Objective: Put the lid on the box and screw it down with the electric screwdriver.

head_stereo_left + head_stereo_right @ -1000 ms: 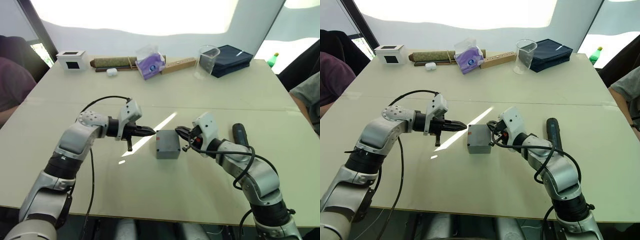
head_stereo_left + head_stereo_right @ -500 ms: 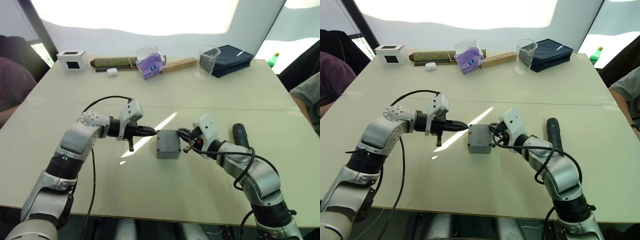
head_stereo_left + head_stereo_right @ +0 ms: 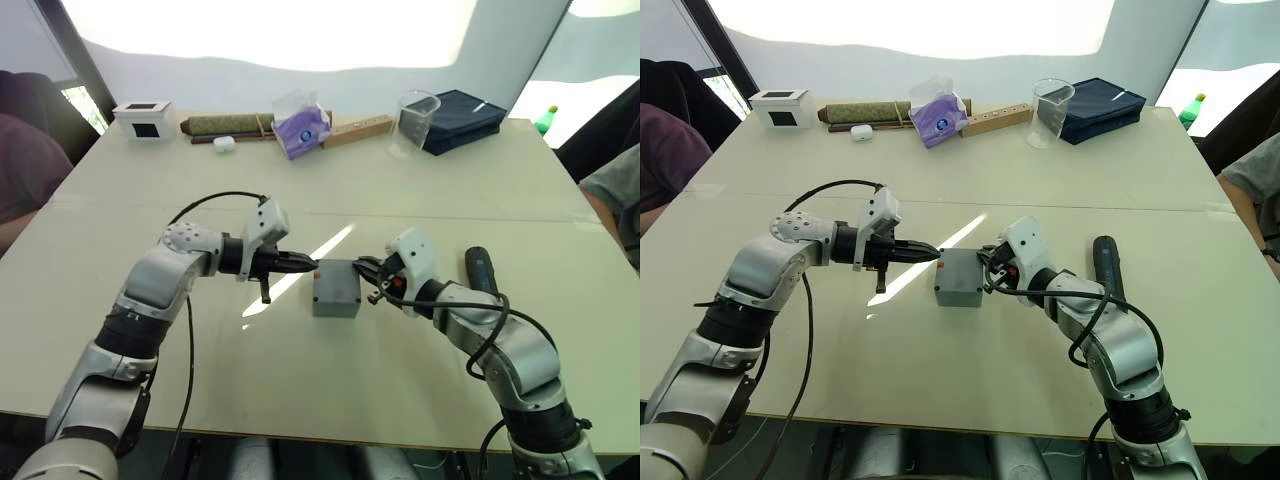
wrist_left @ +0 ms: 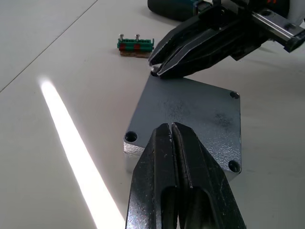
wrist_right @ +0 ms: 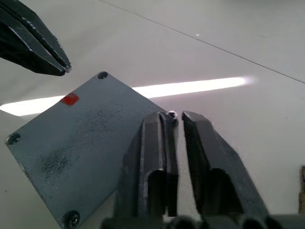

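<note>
- near the middle of the pale table (image 3: 300,400) sits the grey box (image 3: 336,290), its flat square lid (image 4: 190,121) already laid on top, with a small red mark (image 5: 69,99) on it.
- left tool (image 3: 310,266) points at the box's left edge, its two black fingers pressed together and pinching nothing.
- right tool (image 3: 360,266) comes in from the opposite side at a lid corner; its fingers stand slightly apart with a small screw (image 5: 171,114) at their tips, though whether they grip it is hard to tell.
- electric screwdriver (image 3: 480,270), thick and black, lies on the table just beyond the right forearm, untouched.
- a small green and red terminal block (image 4: 135,46) lies on the table beyond the box.
- judgement: box and lid look rigid and light and would likely slide if pushed, so one tool should steady the side wall. the screwdriver looks stiff and smooth, best gripped around mid-barrel.
</note>
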You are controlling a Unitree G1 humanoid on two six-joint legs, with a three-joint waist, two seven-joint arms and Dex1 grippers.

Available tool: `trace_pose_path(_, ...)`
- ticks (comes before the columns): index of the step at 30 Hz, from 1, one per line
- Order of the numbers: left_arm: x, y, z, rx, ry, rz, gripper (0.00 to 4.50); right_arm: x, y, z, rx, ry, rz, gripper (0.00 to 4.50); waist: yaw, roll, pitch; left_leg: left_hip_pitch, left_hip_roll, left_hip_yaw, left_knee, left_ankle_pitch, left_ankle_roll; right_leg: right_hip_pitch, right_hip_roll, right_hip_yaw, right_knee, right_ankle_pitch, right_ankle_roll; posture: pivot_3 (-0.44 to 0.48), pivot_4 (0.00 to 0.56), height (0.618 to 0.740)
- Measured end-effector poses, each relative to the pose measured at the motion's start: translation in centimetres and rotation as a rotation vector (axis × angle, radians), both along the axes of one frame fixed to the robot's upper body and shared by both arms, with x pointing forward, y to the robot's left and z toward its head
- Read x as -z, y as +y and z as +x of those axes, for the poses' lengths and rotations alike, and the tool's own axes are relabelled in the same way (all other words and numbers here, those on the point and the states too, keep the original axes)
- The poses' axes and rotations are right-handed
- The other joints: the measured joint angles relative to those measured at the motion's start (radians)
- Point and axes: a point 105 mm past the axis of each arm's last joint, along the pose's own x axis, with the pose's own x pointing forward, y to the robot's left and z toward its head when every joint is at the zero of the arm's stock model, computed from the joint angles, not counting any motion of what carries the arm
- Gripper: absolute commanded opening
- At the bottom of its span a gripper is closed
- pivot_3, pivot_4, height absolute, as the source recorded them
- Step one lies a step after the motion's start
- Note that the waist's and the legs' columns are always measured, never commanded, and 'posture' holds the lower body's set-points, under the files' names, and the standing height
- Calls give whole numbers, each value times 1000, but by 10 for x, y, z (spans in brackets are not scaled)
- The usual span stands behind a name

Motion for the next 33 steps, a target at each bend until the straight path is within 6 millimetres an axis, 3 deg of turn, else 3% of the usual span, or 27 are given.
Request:
trace_pose_path(2, 0, 0, 0, 1, 0, 0, 0, 0, -1, 0, 3, 0, -2, 2764, 0, 0, 0, 0, 0, 0, 0, 0, 0, 0, 0, 0, 0, 0, 0, 0, 150, 739)
trace_pose_path(8, -3, -9, 1, 23, -2, -35, 0, -9, -12, -4, 48, 20, 2, 2764, 3, 0, 0, 0, 0, 0, 0, 0, 0, 0, 0, 0, 0, 0, 0, 0, 150, 739)
trace_pose_path(14, -18, -27, -9, 143, -22, -72, 0, -40, -51, -18, 199, 69, 75, 2764, 1, 0, 0, 0, 0, 0, -1, 1, -3, 0, 0, 0, 0, 0, 0, 0, 150, 739)
trace_pose_path(19, -27, -46, -29, 355, -79, -18, 0, -54, -134, -31, 423, 216, -63, 2764, 7, 0, 0, 0, -1, 1, -2, 0, 0, 1, -1, 0, -3, 0, 0, 0, 150, 739)
trace_pose_path(21, -29, -49, -34, 423, -102, 6, 0, -40, -164, -47, 452, 389, -153, 2764, 8, 0, 0, 0, -1, 1, -4, 0, 1, 2, -1, 1, -6, 0, 0, 0, 150, 739)
trace_pose_path(23, -30, -51, -36, 464, -120, 21, 0, -35, -182, -62, 440, 554, -198, 2764, -1, 1, 0, 0, -1, 2, -4, -2, 4, 4, -1, 2, -9, 0, 0, 0, 150, 739)
trace_pose_path(27, -27, -58, -40, 514, -124, 24, 0, -37, -178, -75, 351, 735, -149, 2764, -19, 1, 1, 2, -1, 1, -2, -3, 5, 6, -1, 3, -9, 0, 0, 0, 150, 739)
trace_pose_path(33, -25, -62, -40, 525, -133, 29, 0, -31, -174, -66, 343, 839, -64, 2764, -23, 0, 1, 2, -1, 1, -1, -3, 5, 7, -1, 2, -9, 0, 0, 0, 150, 739)
